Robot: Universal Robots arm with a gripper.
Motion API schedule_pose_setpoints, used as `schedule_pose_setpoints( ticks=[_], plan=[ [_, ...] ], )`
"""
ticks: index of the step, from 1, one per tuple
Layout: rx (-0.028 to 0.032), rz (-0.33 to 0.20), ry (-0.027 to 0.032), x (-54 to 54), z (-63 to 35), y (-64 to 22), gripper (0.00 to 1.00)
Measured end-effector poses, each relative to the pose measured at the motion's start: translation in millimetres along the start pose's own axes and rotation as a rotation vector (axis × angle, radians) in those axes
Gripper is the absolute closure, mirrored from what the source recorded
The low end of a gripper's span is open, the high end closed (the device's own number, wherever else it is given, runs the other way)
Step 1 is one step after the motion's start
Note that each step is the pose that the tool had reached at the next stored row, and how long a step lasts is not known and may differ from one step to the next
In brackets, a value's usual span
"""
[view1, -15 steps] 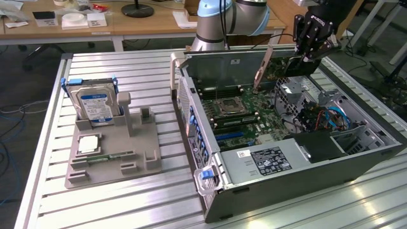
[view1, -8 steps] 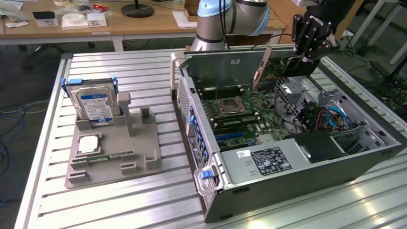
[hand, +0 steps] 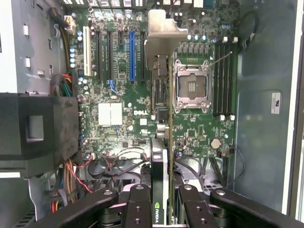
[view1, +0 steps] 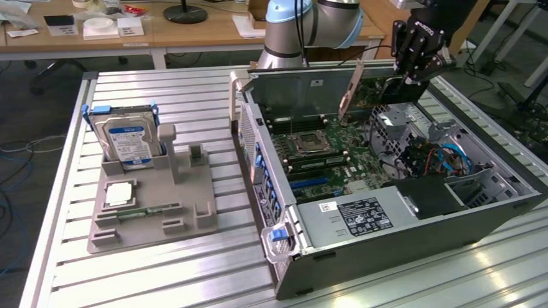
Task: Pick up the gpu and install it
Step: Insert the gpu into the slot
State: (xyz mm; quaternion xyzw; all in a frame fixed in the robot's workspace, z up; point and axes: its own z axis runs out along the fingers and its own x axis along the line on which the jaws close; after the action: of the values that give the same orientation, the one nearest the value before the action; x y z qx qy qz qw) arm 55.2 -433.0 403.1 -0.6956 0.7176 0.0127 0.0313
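Observation:
My gripper hangs over the far side of the open computer case, shut on the gpu. The card is upright with its metal end bracket pointing toward the case's rear wall. In the wrist view the gpu appears edge-on between the black fingers, and my gripper clamps its near end. Its bracket is at the far end. The card floats above the green motherboard, next to the blue expansion slot and the empty processor socket, clear of both.
A grey holder on the slatted table at the exterior view's left carries a silver hard drive, a processor and a green memory stick. Inside the case are a power supply, drive cage and loose cables.

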Motion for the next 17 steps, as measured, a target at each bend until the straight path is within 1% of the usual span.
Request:
schedule_pose_setpoints(
  ticks=[2,6,10,12,17],
  plan=[
    [0.0001,0.000,0.0001,0.2,-0.1,2.3,0.73],
    [0.0000,0.000,0.0000,0.1,0.0,2.5,0.73],
    [0.0019,0.000,0.0000,0.2,-0.1,6.2,0.73],
    [0.0028,0.000,0.0000,0.3,-0.3,11.4,0.73],
    [0.0029,0.000,-0.0001,0.3,-0.3,11.4,0.73]
  ],
)
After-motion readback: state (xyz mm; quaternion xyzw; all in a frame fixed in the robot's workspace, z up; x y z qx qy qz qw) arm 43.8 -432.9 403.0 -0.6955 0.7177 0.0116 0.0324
